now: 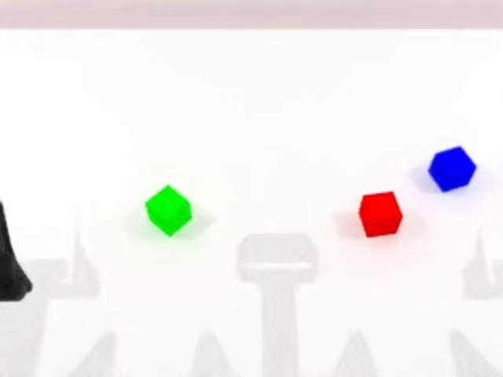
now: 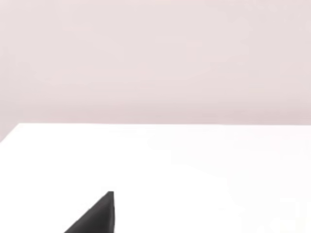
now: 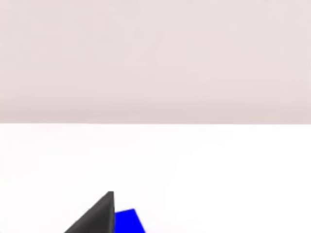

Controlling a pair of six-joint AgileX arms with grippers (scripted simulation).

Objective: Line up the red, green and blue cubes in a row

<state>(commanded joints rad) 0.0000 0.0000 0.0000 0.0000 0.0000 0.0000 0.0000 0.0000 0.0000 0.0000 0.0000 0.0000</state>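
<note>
showing only one finger (image 3: 99, 216) beside blue cube (image 3: 127, 221); right hand opening unclear.

Left arm (image 1: 11, 263): only a matte black, tapering sliver shows at 9 o'clock of the top view, no cables, screws or markings discernible. Left gripper (image 2: 95, 217): one plain black wedge-shaped finger, pointed tip. Right gripper (image 3: 95, 216): same black pointed wedge, dark grey along its lit edge.
</note>
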